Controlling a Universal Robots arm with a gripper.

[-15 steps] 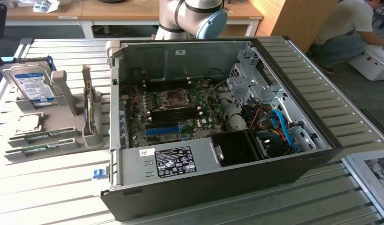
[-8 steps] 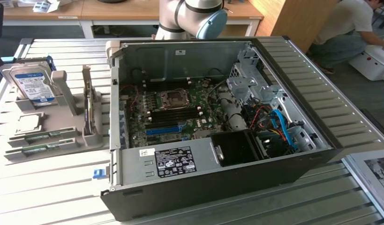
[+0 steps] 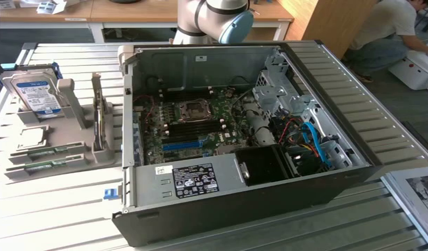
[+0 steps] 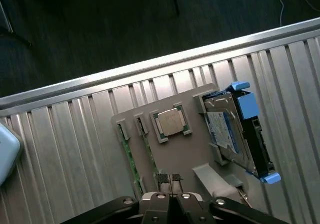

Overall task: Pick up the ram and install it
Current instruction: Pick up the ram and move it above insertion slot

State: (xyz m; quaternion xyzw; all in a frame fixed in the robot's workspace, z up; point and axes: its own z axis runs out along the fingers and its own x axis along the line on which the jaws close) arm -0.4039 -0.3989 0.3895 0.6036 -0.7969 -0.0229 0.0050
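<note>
Two ram sticks, slim green boards (image 3: 48, 152) (image 3: 52, 164), lie in slots of a grey holder (image 3: 74, 149) on the table, at the exterior view's left. In the wrist view the same sticks (image 4: 128, 156) (image 4: 148, 151) run edge-on along the holder (image 4: 190, 159). My gripper (image 4: 168, 179) hovers high above the holder, out of the exterior view. Its fingertips are pressed together and shut with nothing between them. The open computer case (image 3: 339, 172) lies beside the holder, its motherboard (image 3: 151, 138) exposed with black memory slots (image 3: 196, 127) near the processor socket.
A silver hard drive with a blue label (image 3: 36, 94) (image 4: 225, 129) and a processor chip (image 3: 29, 137) (image 4: 171, 122) also sit in the holder. The arm (image 3: 214, 21) rises behind the case. A person (image 3: 391, 31) crouches at the far right. The table is ribbed metal.
</note>
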